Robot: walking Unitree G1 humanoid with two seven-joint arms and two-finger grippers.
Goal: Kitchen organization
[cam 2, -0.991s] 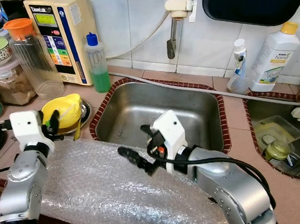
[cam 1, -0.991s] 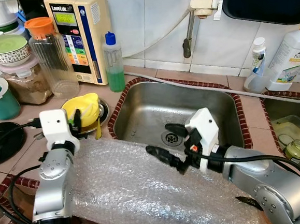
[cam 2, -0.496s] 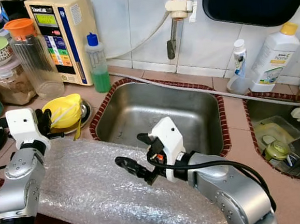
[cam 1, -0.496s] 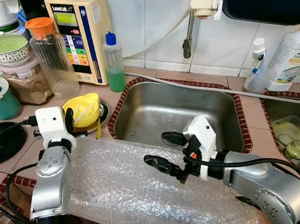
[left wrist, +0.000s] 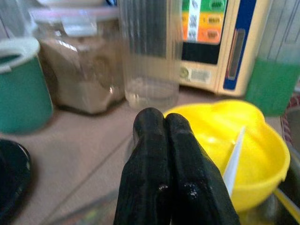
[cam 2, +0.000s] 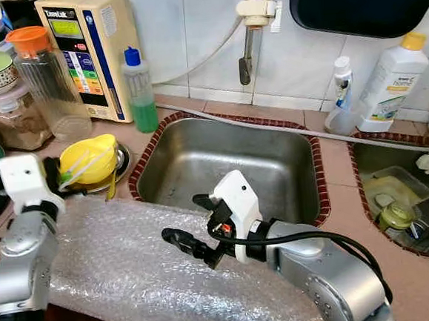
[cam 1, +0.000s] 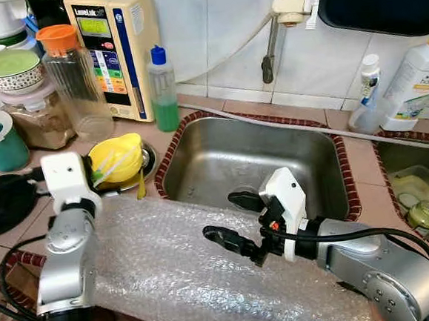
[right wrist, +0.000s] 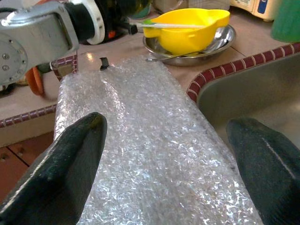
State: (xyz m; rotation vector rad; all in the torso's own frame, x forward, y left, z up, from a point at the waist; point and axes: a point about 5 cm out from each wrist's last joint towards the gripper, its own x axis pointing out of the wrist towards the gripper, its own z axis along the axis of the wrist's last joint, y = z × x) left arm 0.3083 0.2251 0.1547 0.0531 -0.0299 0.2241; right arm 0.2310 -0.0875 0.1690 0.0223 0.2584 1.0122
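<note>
Two grippers bracket our sheet of bubble wrap (cam 1: 201,273), which lies draped along the front edge of the bench (cam 1: 26,220), partly overhanging the sink (cam 1: 273,156). Its long axis runs left to right before us, from the left arm toward the right arm. Our right gripper (cam 1: 236,222) hovers just above the sheet's middle, fingers spread wide, pointing left along that axis with the wrap directly below. Our left gripper (left wrist: 161,154) sits at the sheet's left end with fingers pressed together on nothing, aimed away toward the yellow bowl (cam 1: 118,157) on its steel plate (cam 1: 146,162). We judge the right arm better placed: a short drop and a pinch would gather the wrap.
</note>
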